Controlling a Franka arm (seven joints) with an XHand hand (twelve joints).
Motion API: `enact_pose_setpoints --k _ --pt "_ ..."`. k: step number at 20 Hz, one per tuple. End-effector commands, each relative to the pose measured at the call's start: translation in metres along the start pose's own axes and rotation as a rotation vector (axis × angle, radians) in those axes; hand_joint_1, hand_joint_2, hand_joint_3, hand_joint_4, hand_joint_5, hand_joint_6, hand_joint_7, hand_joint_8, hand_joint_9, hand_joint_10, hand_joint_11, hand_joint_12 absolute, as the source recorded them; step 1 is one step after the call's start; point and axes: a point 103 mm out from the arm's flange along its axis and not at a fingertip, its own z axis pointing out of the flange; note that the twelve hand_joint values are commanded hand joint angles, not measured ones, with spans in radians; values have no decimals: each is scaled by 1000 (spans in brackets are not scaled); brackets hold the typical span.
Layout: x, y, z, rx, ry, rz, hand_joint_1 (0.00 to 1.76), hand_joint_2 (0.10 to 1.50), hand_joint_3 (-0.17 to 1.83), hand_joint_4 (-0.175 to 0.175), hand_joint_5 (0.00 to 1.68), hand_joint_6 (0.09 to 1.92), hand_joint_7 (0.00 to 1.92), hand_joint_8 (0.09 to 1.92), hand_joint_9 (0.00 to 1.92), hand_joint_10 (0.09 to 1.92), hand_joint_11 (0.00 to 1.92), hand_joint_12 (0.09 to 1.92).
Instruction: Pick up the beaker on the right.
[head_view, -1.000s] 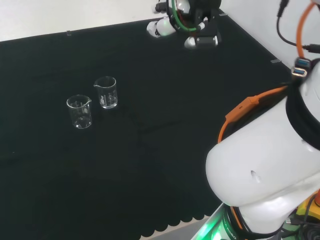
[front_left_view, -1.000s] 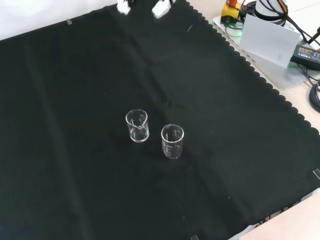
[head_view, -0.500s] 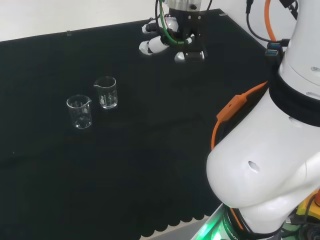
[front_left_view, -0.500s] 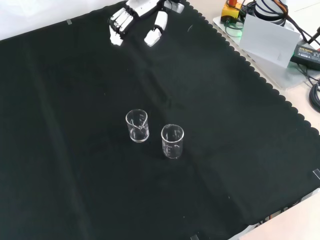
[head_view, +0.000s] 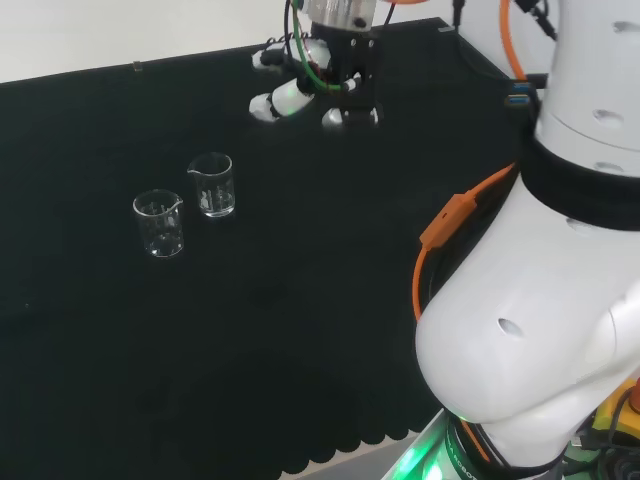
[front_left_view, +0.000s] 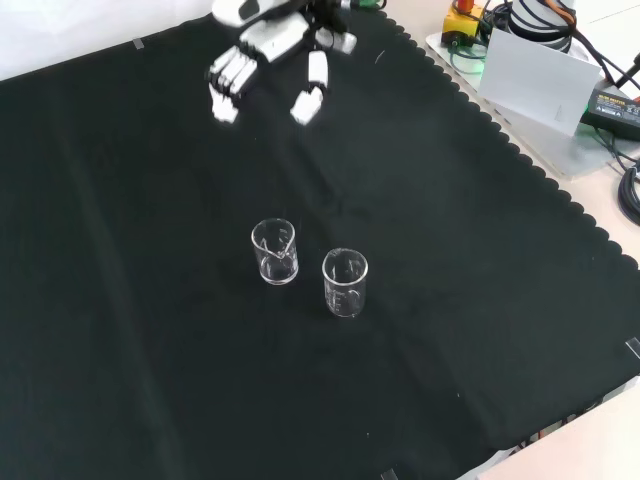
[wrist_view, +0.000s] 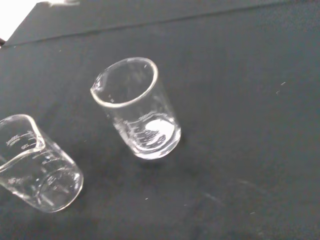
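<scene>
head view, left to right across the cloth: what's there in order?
beaker with its spout to the right → second beaker → hand, farther back with fingers relaxed and holding nothing → the arm's white links.

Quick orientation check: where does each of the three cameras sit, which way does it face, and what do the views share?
Head view: behind and above the arm's base, looking over the white links at the cloth; hand far off, two beakers at left.
Front view: facing the arm, looking down; hand enters from the top.
Wrist view: at the wrist, looking at both beakers close up.
Shared: beaker nearer the hand, other beaker.
</scene>
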Motion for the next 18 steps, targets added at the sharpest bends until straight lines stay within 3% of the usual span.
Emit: enact_pose_setpoints --k 1,9,18 --pt "-10 45 61 -2 178 -95 732 623 683 -64 348 87 193 601 314 652 0 1211" --pt "-4 59 80 27 231 -170 762 549 752 -66 338 87 192 611 328 647 0 1219" --pt "-5 67 104 67 272 -197 764 511 757 -64 280 87 143 598 291 635 0 1195"
